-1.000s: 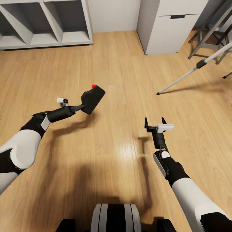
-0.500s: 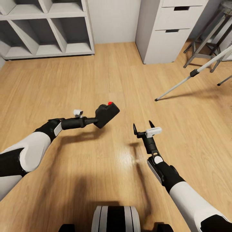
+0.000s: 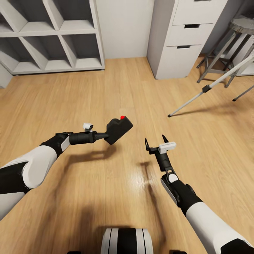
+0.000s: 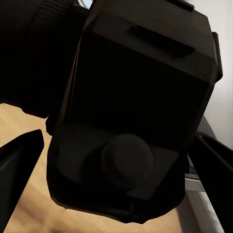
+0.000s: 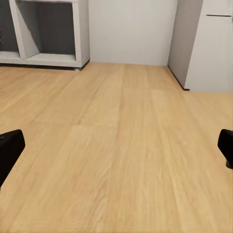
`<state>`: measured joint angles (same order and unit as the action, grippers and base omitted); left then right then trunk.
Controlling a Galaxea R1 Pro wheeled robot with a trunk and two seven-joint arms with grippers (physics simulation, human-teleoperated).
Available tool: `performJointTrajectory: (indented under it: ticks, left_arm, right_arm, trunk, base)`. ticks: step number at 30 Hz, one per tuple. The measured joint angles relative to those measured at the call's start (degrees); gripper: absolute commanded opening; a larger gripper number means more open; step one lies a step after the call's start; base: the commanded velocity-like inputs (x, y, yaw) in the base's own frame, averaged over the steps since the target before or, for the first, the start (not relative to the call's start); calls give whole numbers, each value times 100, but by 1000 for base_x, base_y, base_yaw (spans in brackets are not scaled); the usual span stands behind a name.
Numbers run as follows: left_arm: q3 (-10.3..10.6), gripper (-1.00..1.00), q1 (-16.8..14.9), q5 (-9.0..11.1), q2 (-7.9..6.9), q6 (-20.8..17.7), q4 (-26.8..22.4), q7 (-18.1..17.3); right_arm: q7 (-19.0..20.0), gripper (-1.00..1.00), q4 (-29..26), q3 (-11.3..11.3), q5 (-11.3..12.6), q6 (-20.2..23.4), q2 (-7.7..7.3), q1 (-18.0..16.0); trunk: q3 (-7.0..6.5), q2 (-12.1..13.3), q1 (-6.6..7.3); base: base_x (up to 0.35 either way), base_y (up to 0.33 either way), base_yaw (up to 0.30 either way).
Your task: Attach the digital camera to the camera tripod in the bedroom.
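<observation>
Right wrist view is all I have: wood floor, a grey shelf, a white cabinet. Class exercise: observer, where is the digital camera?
Observer: The left gripper holds the digital camera above the floor, red button up.
Operator: Is the grip secure?
Observer: In the left wrist view the camera body sits between the two fingers; I cannot see actual contact.
Operator: And the camera tripod?
Observer: Ahead and to the robot's right: one silver leg slants down to a black foot on the floor, beside a grey stool.
Operator: What is my own gripper doing?
Observer: The right gripper is open and empty, low over the floor.
</observation>
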<state>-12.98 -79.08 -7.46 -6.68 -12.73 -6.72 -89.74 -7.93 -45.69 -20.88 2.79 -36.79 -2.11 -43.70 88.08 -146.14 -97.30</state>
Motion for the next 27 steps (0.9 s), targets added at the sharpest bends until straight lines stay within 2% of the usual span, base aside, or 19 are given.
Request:
performJointTrajectory:
  ticks: [11,14,20,27]
  left_arm:
    - [1,-100,0,3,-6,-5,-1,0]
    - [-4,-100,0,5,-83,3,3,0]
    - [-5,-100,0,5,-412,18,21,0]
    - [-4,-100,0,7,-595,21,21,0]
  right_arm:
    - [2,100,-16,-6,0,-307,0,22]
    - [2,100,-25,-6,0,-441,0,24]
    - [2,100,-65,-8,0,-756,0,40]
    - [-3,100,-70,0,1,-836,-31,97]
  trunk:
    - [-244,15,28]
    - [-310,19,36]
    - [-443,27,52]
    - [-599,36,70]
  base:
    - [0,0,0]
    - [0,0,0]
    - [0,0,0]
    - [0,0,0]
